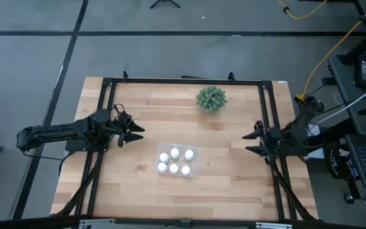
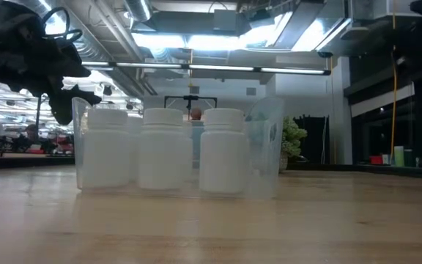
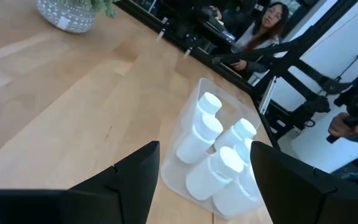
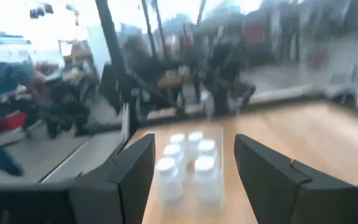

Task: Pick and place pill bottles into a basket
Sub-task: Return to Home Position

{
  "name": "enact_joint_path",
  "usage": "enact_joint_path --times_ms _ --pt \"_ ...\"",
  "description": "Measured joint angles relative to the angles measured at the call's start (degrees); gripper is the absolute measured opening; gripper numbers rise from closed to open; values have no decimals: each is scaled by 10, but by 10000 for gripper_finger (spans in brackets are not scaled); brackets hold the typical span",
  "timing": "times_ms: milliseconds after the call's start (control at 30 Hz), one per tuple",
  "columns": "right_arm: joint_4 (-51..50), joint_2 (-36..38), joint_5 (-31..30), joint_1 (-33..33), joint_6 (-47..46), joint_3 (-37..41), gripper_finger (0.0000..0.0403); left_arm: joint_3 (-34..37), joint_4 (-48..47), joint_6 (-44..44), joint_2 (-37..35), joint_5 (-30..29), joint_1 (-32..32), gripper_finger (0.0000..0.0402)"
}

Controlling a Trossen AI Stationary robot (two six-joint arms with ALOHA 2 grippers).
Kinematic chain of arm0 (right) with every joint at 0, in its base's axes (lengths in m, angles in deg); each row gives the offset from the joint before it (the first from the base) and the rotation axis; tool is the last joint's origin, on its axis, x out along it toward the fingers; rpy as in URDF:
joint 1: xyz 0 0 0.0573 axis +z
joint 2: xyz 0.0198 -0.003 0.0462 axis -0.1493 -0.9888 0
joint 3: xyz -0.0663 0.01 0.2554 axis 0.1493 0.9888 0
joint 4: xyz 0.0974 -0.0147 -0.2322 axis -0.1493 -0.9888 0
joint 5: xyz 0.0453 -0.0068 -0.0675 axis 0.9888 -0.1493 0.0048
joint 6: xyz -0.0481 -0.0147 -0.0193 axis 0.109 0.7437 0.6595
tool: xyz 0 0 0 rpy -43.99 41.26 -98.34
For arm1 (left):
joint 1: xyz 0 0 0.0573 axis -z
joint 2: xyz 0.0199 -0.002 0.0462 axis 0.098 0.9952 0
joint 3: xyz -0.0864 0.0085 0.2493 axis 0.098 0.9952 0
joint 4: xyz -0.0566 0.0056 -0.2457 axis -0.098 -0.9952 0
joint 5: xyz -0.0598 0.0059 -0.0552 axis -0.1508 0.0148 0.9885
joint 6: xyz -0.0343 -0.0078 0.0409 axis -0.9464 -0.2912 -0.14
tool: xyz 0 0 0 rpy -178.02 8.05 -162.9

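Note:
Several white pill bottles (image 1: 175,160) stand upright inside the clear basket (image 1: 194,168) at the middle of the table; they also show in the left wrist view (image 3: 219,165) and the right wrist view (image 4: 185,158). My left gripper (image 1: 135,133) is open and empty at the table's left, above the table and left of the basket. My right gripper (image 1: 251,142) is open and empty at the table's right, right of the basket.
A green spiky plant (image 1: 211,98) in a grey pot stands at the far middle of the table. A black frame (image 1: 183,81) runs along the table's far and side edges. People show in the room beyond the table (image 3: 263,25).

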Motion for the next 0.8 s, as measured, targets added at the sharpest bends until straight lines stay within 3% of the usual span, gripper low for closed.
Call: enact_joint_path --times_ms 100,267,433,600,700,800 --pt "133 -1 -13 -8 89 51 222 0 0 0 0 0 0 244" --pt "184 0 9 -42 88 51 222 0 0 0 0 1 0 244" --pt "180 0 193 -77 -19 51 222 0 0 0 0 1 0 244" --pt "151 0 314 -78 28 51 222 0 0 0 0 1 0 244" --pt "110 0 321 -74 16 51 222 0 0 0 0 1 0 244" --pt "72 -4 233 -72 -96 51 222 0 0 0 0 0 0 244"
